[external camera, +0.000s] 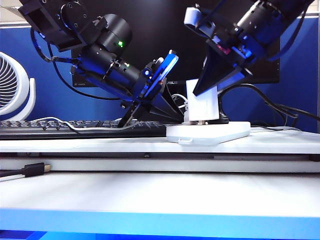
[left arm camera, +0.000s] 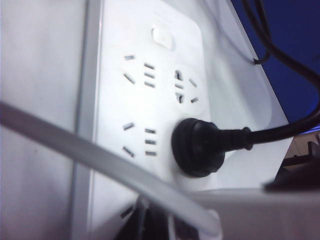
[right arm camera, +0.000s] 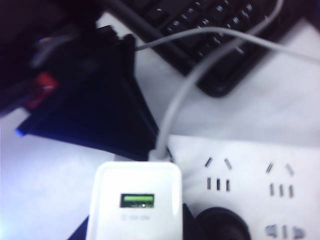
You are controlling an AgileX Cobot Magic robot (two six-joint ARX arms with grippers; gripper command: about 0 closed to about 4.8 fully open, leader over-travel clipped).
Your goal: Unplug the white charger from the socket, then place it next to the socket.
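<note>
Left gripper (external camera: 131,111): glossy black and blue, tips down by the ridged black keyboard (external camera: 75,128) just left of the socket (external camera: 210,133); it is shut. Socket: flat, smooth white strip with rounded corners. A round matte black plug (left arm camera: 197,146) sits in one outlet. The charger (external camera: 203,105), a boxy white block with rounded edges, stands upright on the socket, a thin white cable (right arm camera: 172,107) beside it looping off toward the keyboard. Right gripper (external camera: 212,80) reaches down from the upper right, dark fingers closed on the charger's sides.

white charger (external camera: 202,104) upright on the socket (external camera: 210,134), keyboard (external camera: 75,128) left of socket, monitor behind
</note>
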